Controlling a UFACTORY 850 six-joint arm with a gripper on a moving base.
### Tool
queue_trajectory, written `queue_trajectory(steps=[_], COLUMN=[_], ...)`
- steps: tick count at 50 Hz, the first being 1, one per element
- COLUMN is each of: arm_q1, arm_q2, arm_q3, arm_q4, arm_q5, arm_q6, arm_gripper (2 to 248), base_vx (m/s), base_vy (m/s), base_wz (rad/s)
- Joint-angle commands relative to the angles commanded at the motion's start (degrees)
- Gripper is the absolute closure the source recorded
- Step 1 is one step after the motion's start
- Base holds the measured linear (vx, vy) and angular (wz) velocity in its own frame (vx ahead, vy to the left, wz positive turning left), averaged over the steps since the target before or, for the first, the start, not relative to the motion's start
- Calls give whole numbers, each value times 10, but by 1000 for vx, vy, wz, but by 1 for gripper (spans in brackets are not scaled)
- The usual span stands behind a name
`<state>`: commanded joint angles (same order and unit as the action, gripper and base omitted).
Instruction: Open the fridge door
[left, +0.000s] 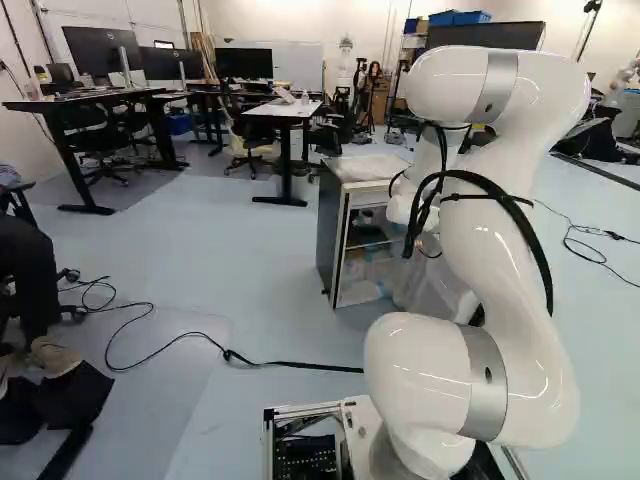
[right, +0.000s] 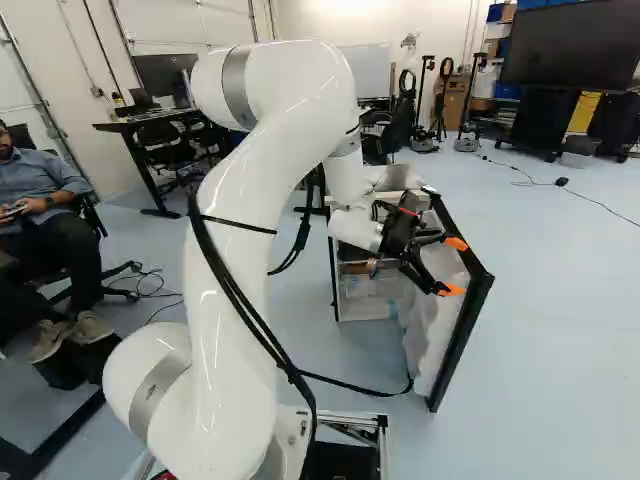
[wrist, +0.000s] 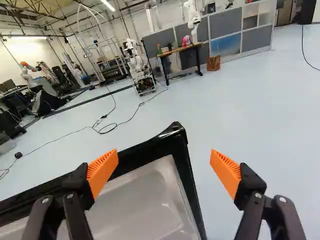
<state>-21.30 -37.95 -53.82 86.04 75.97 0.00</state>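
At the left of the right base view, a dark desk (right: 150, 125) bore a monitor (right: 166, 78). Next came the white arm (right: 235, 210), rising from its joint and bending over toward the fridge (left: 331, 235). The fridge stood ahead with its front uncovered and its shelves (right: 365, 268) showing. Just right of those shelves, the gripper (right: 455, 267) hung by the inner side of the door, near its upper part. The fridge door (right: 462, 340) stood swung well out from the body, upright, its black frame around a pale liner (right: 428, 335). Farther right, a large dark screen (right: 570, 45) stood well beyond.

In the wrist view the jaws were open, their orange pads (wrist: 103, 170) wide apart. The door's black corner lay between them and a little ahead; one pad overlapped the frame in sight, though whether it touched could not be told.
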Motion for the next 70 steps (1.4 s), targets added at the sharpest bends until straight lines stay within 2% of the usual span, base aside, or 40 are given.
queue_trajectory(steps=[16, 48, 57, 70], arm_q1=[-4, -19, -15, 5], arm_q2=[-3, -25, -17, 8], arm_q3=[-6, -46, -32, 15], arm_q4=[0, 0, 0, -4], arm_q5=[0, 0, 0, 0], arm_q6=[0, 0, 0, 0], arm_gripper=[3, 3, 3, 3], base_vx=[0, 0, 0, 0], base_vy=[0, 0, 0, 0], base_wz=[0, 0, 0, 0])
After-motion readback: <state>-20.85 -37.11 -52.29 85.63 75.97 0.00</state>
